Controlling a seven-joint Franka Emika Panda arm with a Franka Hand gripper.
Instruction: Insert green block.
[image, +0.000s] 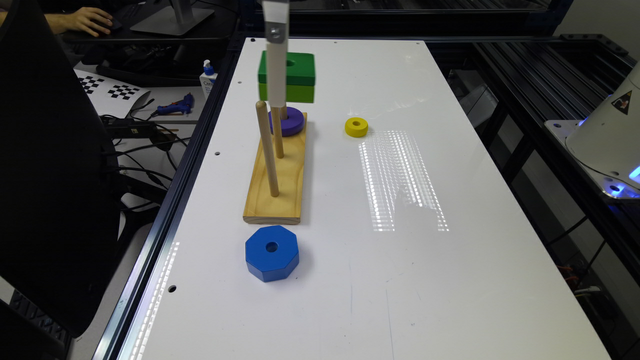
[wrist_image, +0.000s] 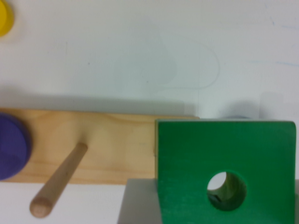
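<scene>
One green block (image: 300, 75) hangs above the white table (image: 450, 280)

Two-tone green block (image: 296, 75) aloft above pegs

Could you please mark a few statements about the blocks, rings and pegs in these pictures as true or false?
1. The green block is lifted above the white table, held up near the gripper. True.
2. The blue octagon sits on a peg. False: it lies flat on the table, off the end of the wooden base.
3. The purple ring is already on the base, around a peg. True.
4. The yellow ring is stacked on the purple ring. False: it lies alone on the table, to the exterior view's right of the base.
5. The nearest peg carries nothing. True.
</scene>
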